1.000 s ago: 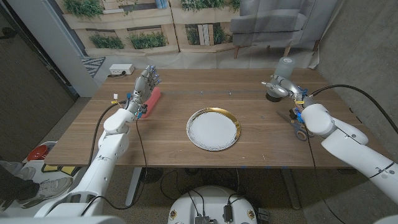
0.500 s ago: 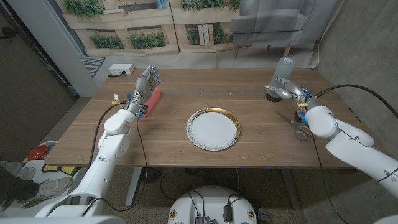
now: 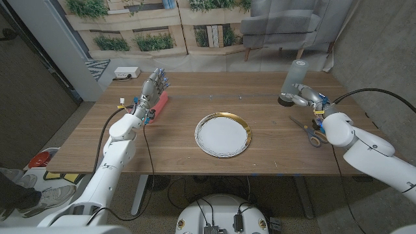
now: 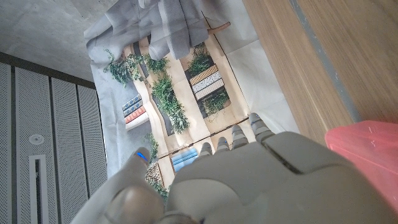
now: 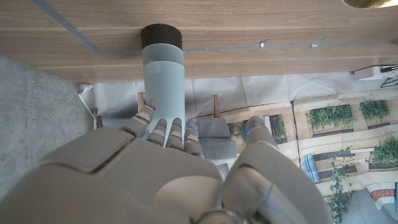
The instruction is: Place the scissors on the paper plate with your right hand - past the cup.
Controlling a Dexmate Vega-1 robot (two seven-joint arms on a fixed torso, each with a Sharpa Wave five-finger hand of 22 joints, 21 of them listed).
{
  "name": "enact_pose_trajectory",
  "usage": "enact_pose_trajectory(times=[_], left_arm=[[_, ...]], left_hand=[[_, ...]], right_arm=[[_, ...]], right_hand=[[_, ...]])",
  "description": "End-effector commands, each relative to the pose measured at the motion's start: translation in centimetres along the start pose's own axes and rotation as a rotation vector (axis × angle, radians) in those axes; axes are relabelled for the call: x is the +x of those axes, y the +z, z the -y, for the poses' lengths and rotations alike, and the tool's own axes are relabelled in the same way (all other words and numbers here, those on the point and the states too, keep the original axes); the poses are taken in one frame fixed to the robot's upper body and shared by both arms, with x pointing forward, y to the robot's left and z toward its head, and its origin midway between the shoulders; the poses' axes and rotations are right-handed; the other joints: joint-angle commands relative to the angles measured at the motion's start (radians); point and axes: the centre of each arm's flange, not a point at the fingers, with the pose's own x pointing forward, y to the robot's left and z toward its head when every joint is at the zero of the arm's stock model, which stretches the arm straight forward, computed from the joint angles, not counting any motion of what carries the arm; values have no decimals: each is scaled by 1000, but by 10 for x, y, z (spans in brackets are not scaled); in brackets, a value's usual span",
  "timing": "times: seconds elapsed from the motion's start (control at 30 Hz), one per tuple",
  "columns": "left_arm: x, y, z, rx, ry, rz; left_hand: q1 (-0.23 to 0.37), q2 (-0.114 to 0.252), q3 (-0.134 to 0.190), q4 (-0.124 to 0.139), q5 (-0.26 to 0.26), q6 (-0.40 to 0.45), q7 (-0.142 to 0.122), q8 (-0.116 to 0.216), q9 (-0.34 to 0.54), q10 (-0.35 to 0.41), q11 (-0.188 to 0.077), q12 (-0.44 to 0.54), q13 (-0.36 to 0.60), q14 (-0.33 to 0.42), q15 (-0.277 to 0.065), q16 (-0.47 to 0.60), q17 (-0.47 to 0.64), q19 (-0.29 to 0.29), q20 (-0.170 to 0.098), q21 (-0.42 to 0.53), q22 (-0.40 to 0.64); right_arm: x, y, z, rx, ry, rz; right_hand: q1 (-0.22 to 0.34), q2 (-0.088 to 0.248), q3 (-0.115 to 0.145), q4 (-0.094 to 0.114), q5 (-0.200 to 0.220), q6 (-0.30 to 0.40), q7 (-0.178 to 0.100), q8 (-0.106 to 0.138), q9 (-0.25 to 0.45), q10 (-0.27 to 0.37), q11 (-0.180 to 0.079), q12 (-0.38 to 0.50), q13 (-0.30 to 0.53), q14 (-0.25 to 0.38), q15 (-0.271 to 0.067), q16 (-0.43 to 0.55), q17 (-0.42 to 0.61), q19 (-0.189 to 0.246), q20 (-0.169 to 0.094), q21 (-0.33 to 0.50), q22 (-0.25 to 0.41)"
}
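Note:
The scissors (image 3: pixel 308 130) lie on the table at the right, blades pointing away, pale orange handles toward the near edge. My right hand (image 3: pixel 305 99) hovers just beyond them with fingers apart, holding nothing, right beside the tall grey cup (image 3: pixel 293 79). In the right wrist view the fingers (image 5: pixel 163 132) reach toward the cup (image 5: pixel 163 68), which stands on a black base. The white paper plate (image 3: pixel 223 135) with a gold rim sits mid-table, left of the scissors. My left hand (image 3: pixel 153 86) stands with fingers spread at the far left.
A pink flat object (image 3: pixel 159 105) lies by my left hand and shows as the pink object (image 4: pixel 367 155) in the left wrist view. A white box (image 3: pixel 127 73) sits on the table's far left corner. The cup stands between the scissors and the far edge.
My right hand and forearm have shifted right and slightly nearer, off the scissors, which now show in full. The left arm has not moved.

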Motion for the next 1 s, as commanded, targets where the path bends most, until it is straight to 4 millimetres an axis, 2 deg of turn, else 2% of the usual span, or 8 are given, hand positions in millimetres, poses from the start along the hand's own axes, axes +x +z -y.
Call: enact_pose_trajectory(times=[0.03,0.1,0.13,0.17,0.57,0.6,0.67,1.0], left_arm=[[3,1,5,-1,-9,1],[3,0,5,-1,-10,0],[3,0,6,-1,-10,-1],[3,0,6,-1,-10,-1],[3,-1,6,-4,-9,-6],[3,-1,6,-4,-10,-7],[3,-1,5,-2,-8,-7],[4,-2,4,-3,-9,-9]], left_hand=[[-5,4,-3,-3,9,-21,-7,5,3,-97,4,4,3,-137,5,4,4,-99,6,-3,2],[-5,4,-3,-3,9,-18,-7,5,3,-95,4,4,3,-137,5,4,4,-98,7,-3,2],[-5,5,-3,-2,9,-19,-7,5,3,-96,-6,4,3,-137,5,4,4,-98,7,-4,2],[-5,5,-3,-2,9,-18,-6,5,3,-97,4,3,3,-137,6,4,4,-97,6,-4,2],[-5,5,-3,-2,9,-15,-6,5,3,-96,3,3,3,-137,6,3,4,-96,8,-7,2],[-5,6,-3,-2,9,-15,-6,5,3,-97,-10,3,3,-137,5,3,4,-96,7,-7,2],[-5,6,-3,-2,9,-14,-5,5,3,-95,6,4,3,-136,6,3,4,-95,7,-9,2],[-4,6,-4,-3,9,-14,-6,4,3,-95,3,3,3,-135,6,4,4,-92,7,-11,2]], right_arm=[[-7,-10,1,-65,4,-52],[-7,-12,0,-73,6,-58],[-7,-13,0,-76,8,-63],[-7,-13,-1,-80,9,-65],[-7,-20,-5,-129,30,-108],[-7,-20,-5,-133,32,-110],[-7,-21,-6,-137,38,-115],[-4,-23,-9,-163,52,-140]], right_hand=[[12,4,5,-9,-6,6,-6,2,5,12,-7,-4,5,8,-2,0,2,2,7,-3,3],[14,6,6,-10,-7,8,-8,3,6,13,-5,-4,5,8,-2,0,2,4,12,-2,3],[14,7,6,-11,-7,9,-9,3,6,13,-5,-4,5,8,-2,-1,2,4,14,-2,3],[16,8,7,-11,-7,10,-9,3,6,13,-8,-4,5,9,-2,0,2,4,18,-2,3],[29,26,15,-16,-9,20,-12,6,6,17,-9,-4,5,19,-8,2,3,11,28,-1,3],[31,28,16,-17,-9,21,-12,6,6,17,-8,-4,5,20,-8,2,3,12,29,-1,3],[35,33,20,-18,-9,24,-12,6,6,18,-8,-4,5,21,-8,2,3,13,30,0,3],[56,54,33,-26,-11,31,-13,7,6,25,-7,-3,5,24,-10,1,3,15,30,-1,4]])
